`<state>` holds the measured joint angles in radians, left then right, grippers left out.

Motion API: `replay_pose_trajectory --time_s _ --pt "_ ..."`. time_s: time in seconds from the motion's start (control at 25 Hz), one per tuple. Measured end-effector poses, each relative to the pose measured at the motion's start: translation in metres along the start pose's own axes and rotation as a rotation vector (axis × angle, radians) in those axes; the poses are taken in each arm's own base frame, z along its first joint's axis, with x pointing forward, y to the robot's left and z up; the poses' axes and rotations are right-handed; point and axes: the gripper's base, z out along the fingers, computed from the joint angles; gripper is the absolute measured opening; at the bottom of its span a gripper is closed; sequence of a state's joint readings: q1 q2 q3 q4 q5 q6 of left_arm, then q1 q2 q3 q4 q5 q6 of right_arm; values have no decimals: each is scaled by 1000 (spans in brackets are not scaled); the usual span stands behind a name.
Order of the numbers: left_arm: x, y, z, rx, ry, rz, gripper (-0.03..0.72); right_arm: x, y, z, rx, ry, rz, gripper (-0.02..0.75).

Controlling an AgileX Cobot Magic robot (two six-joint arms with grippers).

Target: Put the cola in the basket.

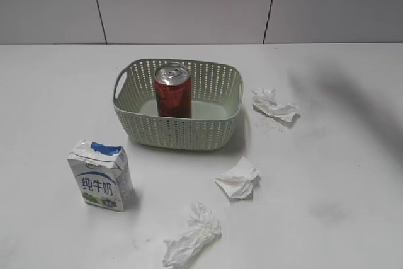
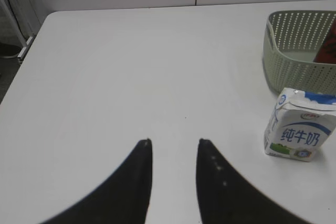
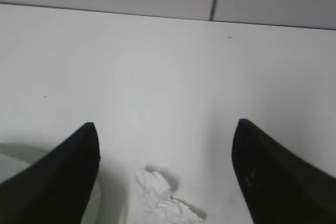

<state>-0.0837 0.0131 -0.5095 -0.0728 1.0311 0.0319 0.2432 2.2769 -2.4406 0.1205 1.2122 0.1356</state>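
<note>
Tall slim red cola can (image 1: 173,91) stands upright inside the pale green perforated plastic basket (image 1: 179,131); placement looks done.

What remains is likely a clean retreat: the right gripper (image 3: 165,140), jaws spread wide and empty, should avoid the basket rim. The left gripper (image 2: 173,145), jaws narrowly parted and empty, hangs over bare table. Only the exterior view shows the can whole; the left wrist view catches a red sliver beside the white-and-blue milk carton (image 2: 298,132).
</note>
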Motion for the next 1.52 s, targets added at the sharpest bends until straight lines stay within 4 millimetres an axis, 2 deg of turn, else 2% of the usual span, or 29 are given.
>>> replay_pose_trajectory --time_s 0.08,0.32,0.44,0.56,0.68,0.8,1.04,1.36,1.52 --pt "0 0 0 0 0 0 237 -5 -19 -9 19 -20 28 591" --pt "0 0 0 0 0 0 237 -8 -49 -54 52 -66 72 591" --pt "0 0 0 0 0 1 237 3 -56 -76 69 -48 75 591" --pt "0 0 0 0 0 0 237 25 -59 -96 91 1 49 591" --pt "0 0 0 0 0 1 237 59 -59 -113 113 73 27 591" --pt "0 0 0 0 0 1 237 103 -61 -125 145 164 18 591" --pt "0 0 0 0 0 1 237 188 -60 -159 156 178 15 590" --pt "0 0 0 0 0 1 237 287 -62 -175 157 136 15 590" --pt "0 0 0 0 0 1 237 326 -64 -180 156 85 9 590"
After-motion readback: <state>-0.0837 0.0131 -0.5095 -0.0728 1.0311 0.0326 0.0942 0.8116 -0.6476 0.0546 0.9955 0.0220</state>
